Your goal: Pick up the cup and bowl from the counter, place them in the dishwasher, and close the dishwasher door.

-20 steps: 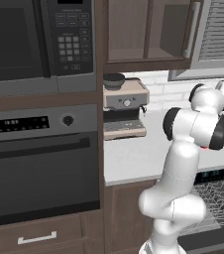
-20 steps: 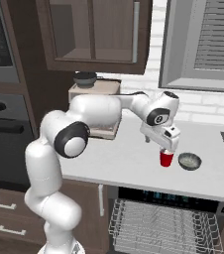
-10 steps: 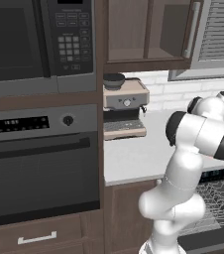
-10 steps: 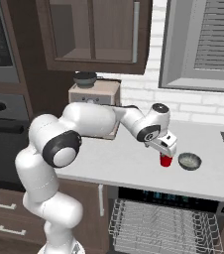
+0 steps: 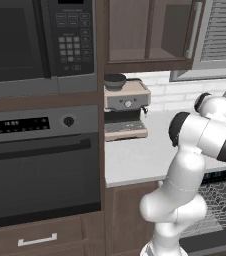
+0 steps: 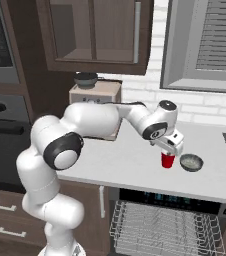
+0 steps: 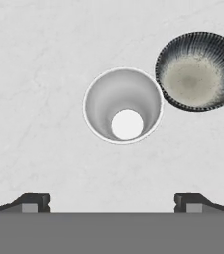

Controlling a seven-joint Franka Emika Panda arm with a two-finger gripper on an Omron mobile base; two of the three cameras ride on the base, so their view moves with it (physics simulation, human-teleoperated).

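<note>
Kitchen sim scene, brown wood cabinets and a pale marble-look bench running along a white brick wall. Count on the bench: one cup, red outside and white inside, and one bowl, dark ribbed rim with a paler middle. They sit just beside each other, the bowl on the cup's right in the right base view; from the hand view their rims look close to touching, though I can't tell if they actually do. Both upright, openings up.

One arm, reaching out over the bench with its gripper right above the cup. In the hand view the two fingers stand wide apart at the bottom corners with nothing between them — spread fully, holding nothing, and the cup sits centred just ahead of them with the bowl up and to the right.

Other stuff: one espresso machine at the back of the bench with a dark round piece on top, well apart from the cup. One wall oven with a microwave above it, off to the left. One dishwasher under the bench, right below the cup and bowl — its wire rack is in plain view and pulled out front, so the door isn't shut.

Nothing sits between gripper and cup; the bowl crowds one side.
</note>
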